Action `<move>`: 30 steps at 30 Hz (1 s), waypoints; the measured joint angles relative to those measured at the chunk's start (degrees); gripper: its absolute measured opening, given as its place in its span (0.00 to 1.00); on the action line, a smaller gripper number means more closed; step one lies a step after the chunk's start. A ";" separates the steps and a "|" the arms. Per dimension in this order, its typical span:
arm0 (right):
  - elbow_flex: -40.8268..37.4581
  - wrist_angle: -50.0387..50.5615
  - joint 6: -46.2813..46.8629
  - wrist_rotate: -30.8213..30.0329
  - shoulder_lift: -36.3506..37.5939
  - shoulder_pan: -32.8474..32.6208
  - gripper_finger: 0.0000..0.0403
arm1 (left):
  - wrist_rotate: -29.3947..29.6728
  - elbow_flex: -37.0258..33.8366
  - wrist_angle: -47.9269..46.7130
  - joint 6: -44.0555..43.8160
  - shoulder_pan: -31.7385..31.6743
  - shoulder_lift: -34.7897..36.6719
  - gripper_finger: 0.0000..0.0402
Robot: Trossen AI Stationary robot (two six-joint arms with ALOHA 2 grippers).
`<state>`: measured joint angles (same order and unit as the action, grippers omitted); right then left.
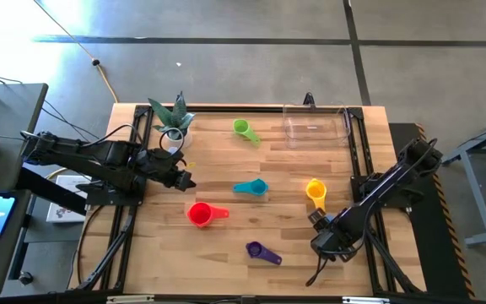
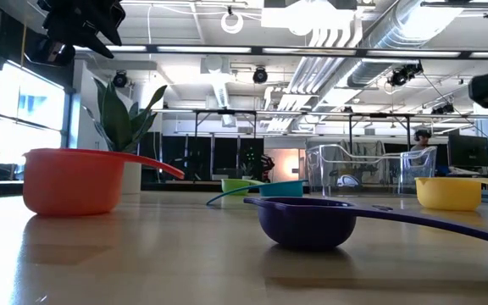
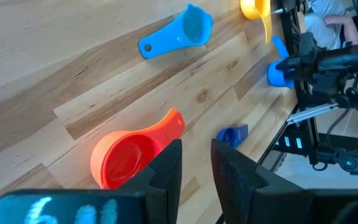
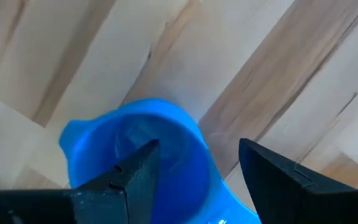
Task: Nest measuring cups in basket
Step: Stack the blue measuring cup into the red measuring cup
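the pale wooden plank table [image 1: 226, 253] looks smooth with a soft satin sheen, its grain streaked darker; on it the round red plastic measuring cup [image 1: 199, 214] is glossy; the purple plastic cup [image 2: 305, 222], nearer the table's front edge, shines smooth; the blue plastic cup [image 4: 135, 162] looks sleek; the clear plastic rectangular basket [image 1: 315, 125] at the table's far edge is see-through and glassy; the dark gripper fingers [image 4: 272, 180] appear matt

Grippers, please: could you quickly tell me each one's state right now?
Left gripper: open, holding nothing.
Right gripper: open around the small blue plastic measuring cup's rim.
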<state>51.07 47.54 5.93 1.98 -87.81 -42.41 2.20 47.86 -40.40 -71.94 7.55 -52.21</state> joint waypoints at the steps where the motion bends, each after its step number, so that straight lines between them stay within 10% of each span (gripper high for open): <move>1: -0.40 -0.07 0.00 0.00 0.00 0.00 0.52 | 0.00 0.00 0.00 -0.02 0.00 0.00 0.19; 8: -1.05 -0.80 0.53 -0.44 0.00 0.04 0.46 | 0.00 0.00 -0.04 -0.48 0.00 0.00 0.19; 22: -1.05 -0.86 7.99 -0.20 0.00 0.07 0.03 | 0.24 0.00 -0.46 -0.27 -0.02 0.00 0.19; 30: -0.72 -0.83 19.63 0.06 0.02 3.20 0.01 | 0.23 0.00 -0.50 3.34 -0.02 0.00 0.19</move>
<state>50.35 46.70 25.56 2.04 -87.79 -39.22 2.42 47.86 -40.91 -68.60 7.53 -52.21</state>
